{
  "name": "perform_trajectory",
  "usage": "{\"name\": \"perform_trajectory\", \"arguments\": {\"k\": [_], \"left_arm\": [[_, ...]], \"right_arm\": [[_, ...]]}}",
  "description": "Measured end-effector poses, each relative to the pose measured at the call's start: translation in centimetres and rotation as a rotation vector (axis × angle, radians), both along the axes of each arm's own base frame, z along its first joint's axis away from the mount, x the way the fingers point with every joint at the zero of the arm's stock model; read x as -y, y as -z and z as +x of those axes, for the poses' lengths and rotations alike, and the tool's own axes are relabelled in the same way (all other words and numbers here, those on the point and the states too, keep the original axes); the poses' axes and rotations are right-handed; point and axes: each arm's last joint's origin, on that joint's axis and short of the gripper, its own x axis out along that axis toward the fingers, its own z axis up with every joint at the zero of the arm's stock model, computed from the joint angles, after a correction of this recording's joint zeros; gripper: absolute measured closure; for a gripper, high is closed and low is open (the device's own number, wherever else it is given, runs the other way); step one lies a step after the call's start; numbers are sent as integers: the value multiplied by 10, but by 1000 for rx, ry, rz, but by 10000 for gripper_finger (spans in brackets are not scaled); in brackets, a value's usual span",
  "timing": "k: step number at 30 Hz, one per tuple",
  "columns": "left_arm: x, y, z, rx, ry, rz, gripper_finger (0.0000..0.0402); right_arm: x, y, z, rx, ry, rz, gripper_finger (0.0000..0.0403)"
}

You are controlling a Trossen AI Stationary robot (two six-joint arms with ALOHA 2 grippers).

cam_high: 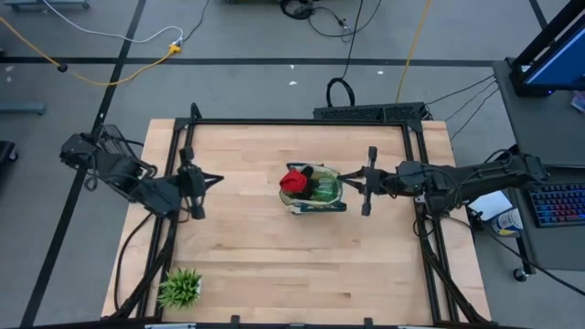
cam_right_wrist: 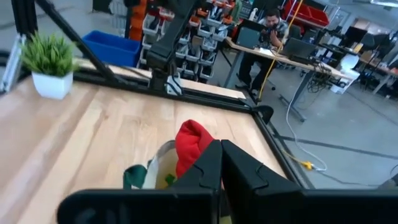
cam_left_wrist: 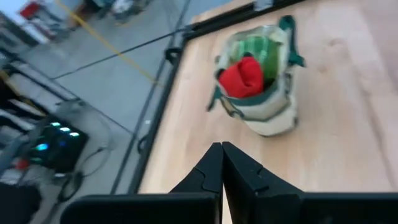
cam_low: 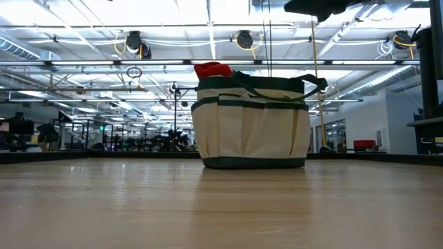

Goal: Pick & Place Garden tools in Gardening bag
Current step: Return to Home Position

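Gardening bag (cam_high: 315, 189), one, cream canvas with dark green trim. It stands upright on the wooden table (cam_high: 274, 265) a little right of centre, with its outer pockets facing the low camera. Contents visible from above: red gloves (cam_high: 293, 180) bunched at the end of the bag nearer the left arm, rising above the rim (they also show red over the top edge in the low view), and something green lying deeper inside, its make not clear. Left gripper (cam_high: 216, 179): well apart from the bag toward the table's left side and pointing at it, with its two dark fingers pressed together tip to tip and nothing between them. Right gripper (cam_high: 349, 180): just beside the bag's right end and raised above the table. Its fingers likewise meet along their length and are empty, and the right wrist view shows the gloves and the bag's rim just beyond them. Potted green plant (cam_high: 180, 288), one, stands at the near left corner of the table, well apart from the bag. No tools lie loose on the tabletop.
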Motion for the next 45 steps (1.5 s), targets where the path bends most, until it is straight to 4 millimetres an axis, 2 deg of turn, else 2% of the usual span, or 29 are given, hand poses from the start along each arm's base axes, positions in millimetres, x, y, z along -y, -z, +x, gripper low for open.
{"name": "perform_trajectory", "arguments": {"k": [11, 21, 25, 33, 45], "left_arm": [[-12, -9, -34, -8, 209, -123, 399], [-28, -13, -67, 73, 266, -156, 395], [-34, 0, -79, 138, 291, -195, 398], [-35, 44, -84, 262, 385, -180, 398], [-39, 72, -91, 416, 442, -88, 399]], "right_arm": [[2, -4, -17, -13, 9, 59, 402], [4, -4, -32, -11, 10, 77, 402], [5, 8, -41, -5, 13, 99, 402], [7, 28, -61, 101, 7, 111, 402], [10, 54, -85, 152, 6, 122, 402]]}}
